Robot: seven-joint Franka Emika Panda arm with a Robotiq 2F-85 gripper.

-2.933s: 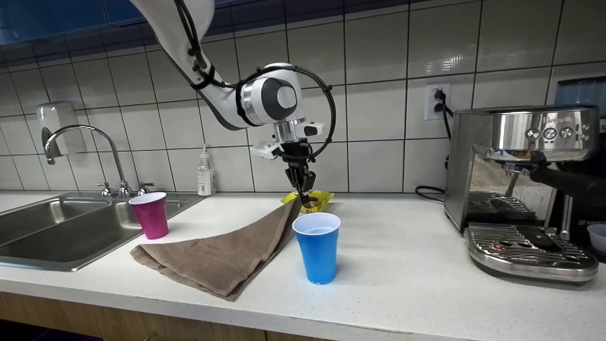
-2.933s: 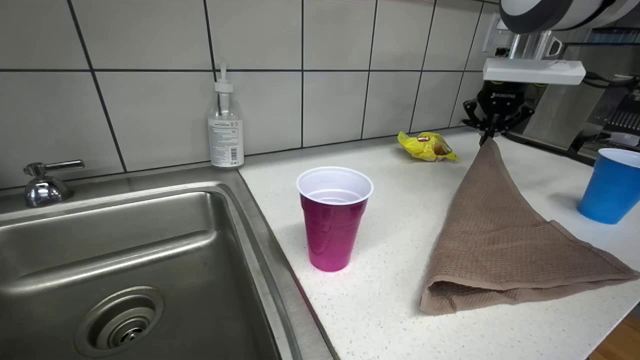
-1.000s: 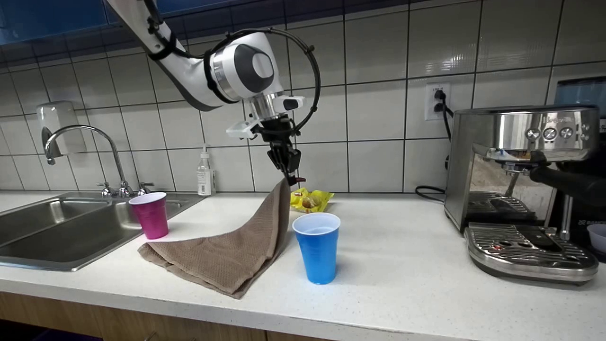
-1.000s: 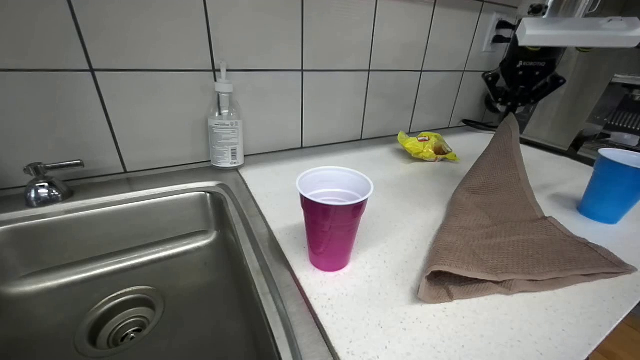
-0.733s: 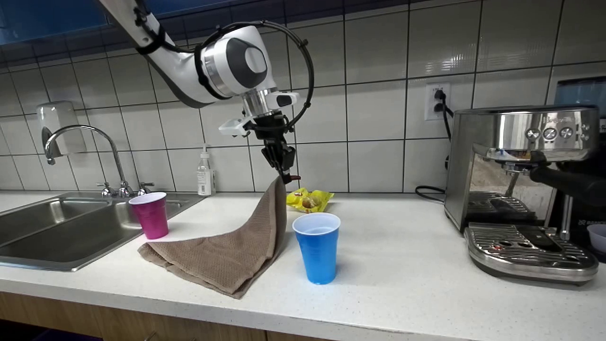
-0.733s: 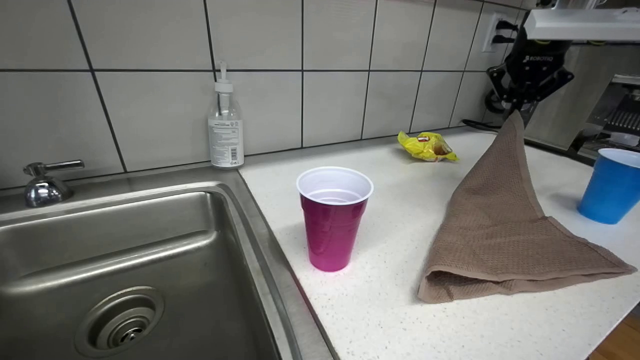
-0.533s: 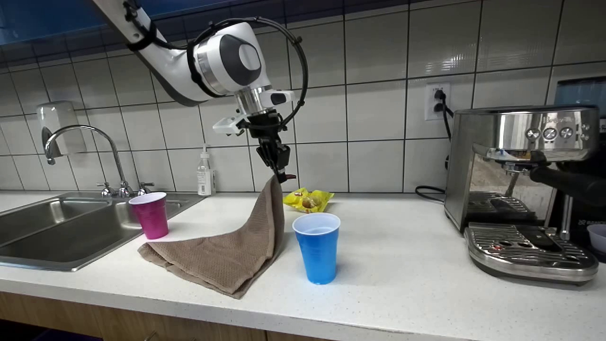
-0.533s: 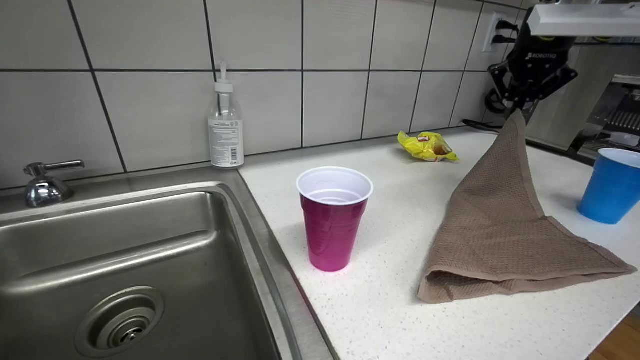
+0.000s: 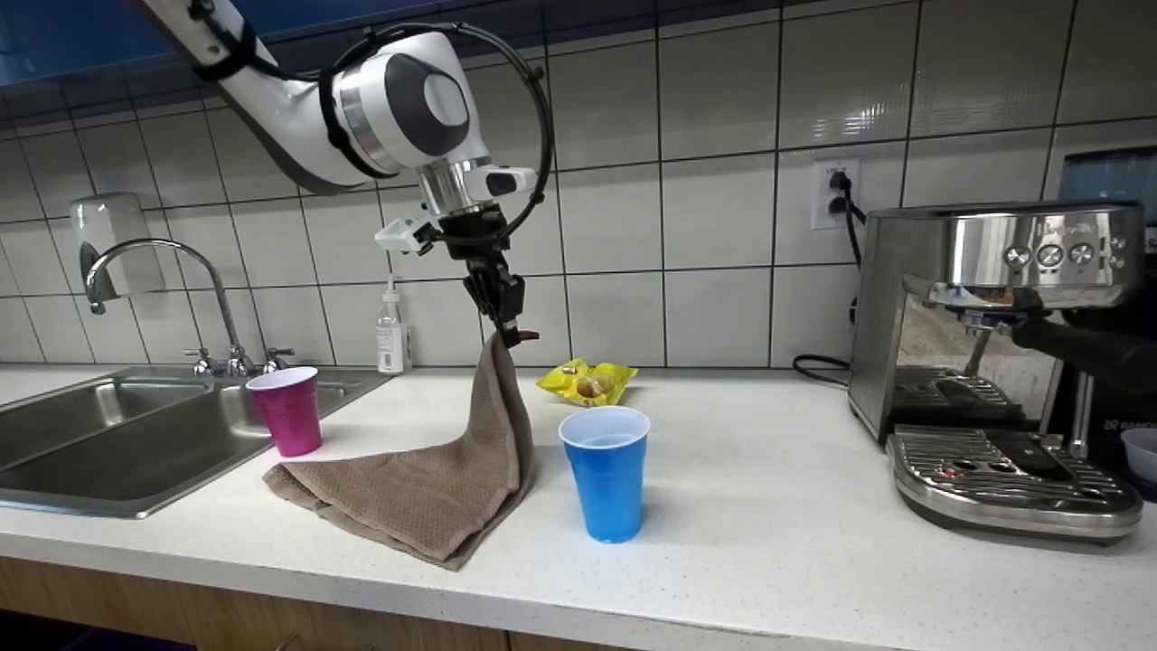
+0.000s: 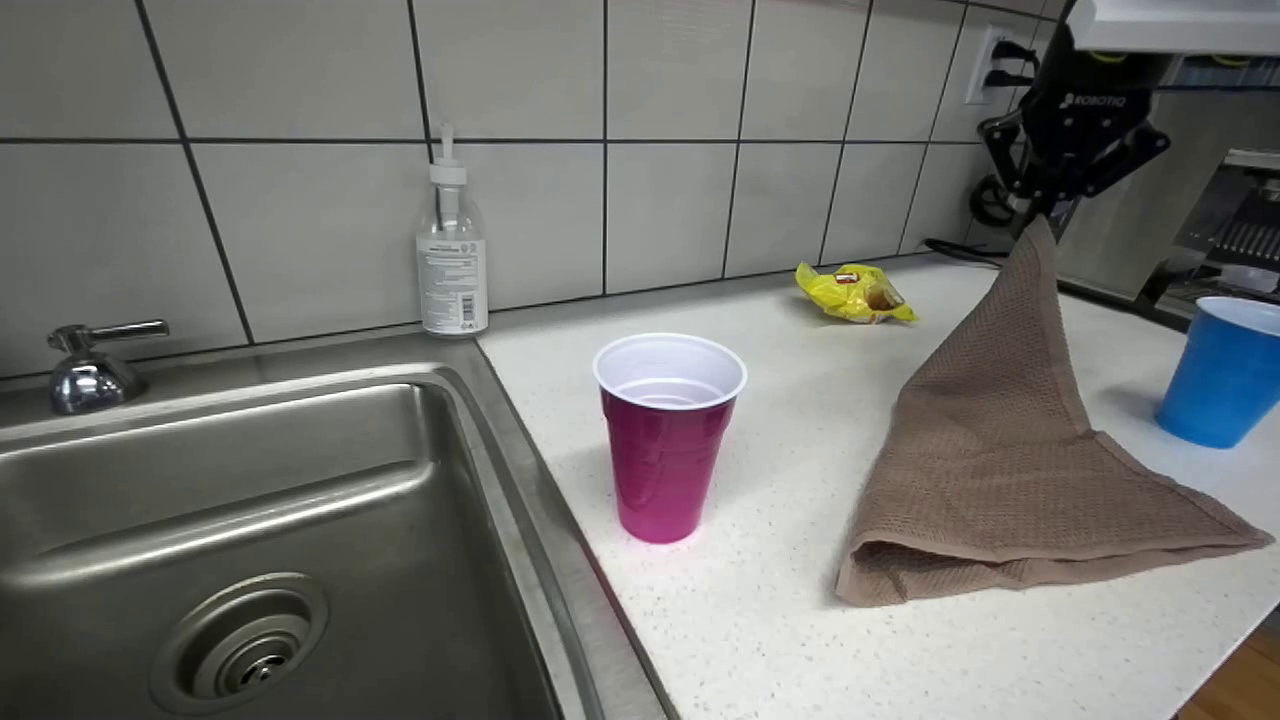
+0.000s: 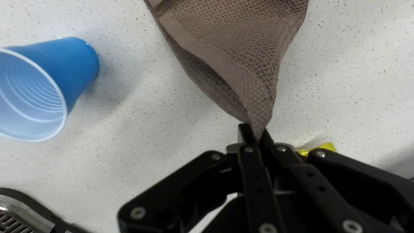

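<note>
Gripper (image 11: 257, 134) pinching a corner of the brown towel (image 11: 245, 42) between its fingertips. Wrist view alone gives the pinch up close, plus an open fold along the towel's edge. Small reddish piece (image 9: 528, 335) by the fingertips in an exterior view; nature unclear.

Towel: pinched corner off the white counter (image 9: 768, 542), pointing up into the jaws; remainder lying on the counter. Long axis slopes down from gripper, bends, runs lower left in that exterior view; in wrist view, roughly top to bottom, narrow end down.

Blue cup (image 9: 607, 479) upright near towel; wrist view shows its ribbed inside. Yellow packet (image 9: 587, 383) near the tiled wall (image 9: 714, 208), mostly hidden by the gripper in wrist view. Pink cup (image 9: 287, 416) upright beside the sink (image 10: 550, 570). Drain (image 10: 240, 645) and faucet spout (image 9: 163, 244): each in an exterior view only.
</note>
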